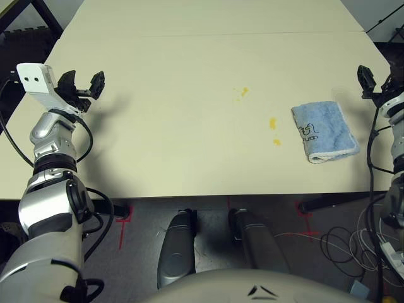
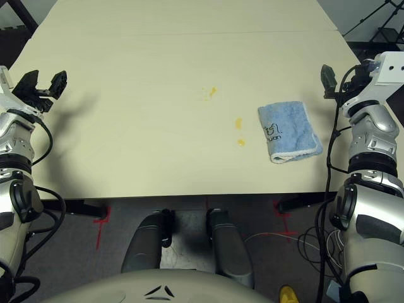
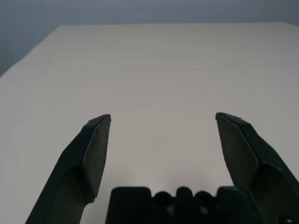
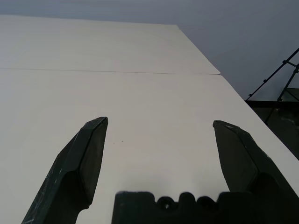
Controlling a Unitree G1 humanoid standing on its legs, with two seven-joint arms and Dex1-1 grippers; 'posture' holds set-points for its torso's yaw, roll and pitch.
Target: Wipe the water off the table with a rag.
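Beneath my two arms spreads the large, smooth, cream-beige rectangular table (image 1: 189, 113), its thin seam running across the upper part of the frame in the left eye view. Next in size are my grippers. My left gripper (image 3: 163, 116), two black angular fingers on a silver arm, is at the upper left of the left eye view, its fingers spread wide with nothing between them. My right gripper (image 4: 161, 121), the same black pair, is at the upper right, and its fingers too stand well apart and empty. Smaller is the folded light blue terry-cloth rag (image 1: 325, 131) with dark scribbled writing and a white edge, lying flat right of centre in the left eye view, near the front edge of the table, between the liquid and my right gripper. Smallest are the yellow-orange spots of water: a thin smear (image 1: 245, 91) just above and right of the frame's centre, an oblong spot (image 1: 273, 123) lower and further right, and a little round one (image 1: 276, 142) just below it, near the rag but apart from it. I judge the task to be at its start, with the rag to be picked up first. My next move calls for bringing the right gripper over the rag, lowering it with fingers open and pinching the soft folds firmly, without pressing hard into the tabletop; a shallow pinch might catch just the top layer and let the cloth unfold.
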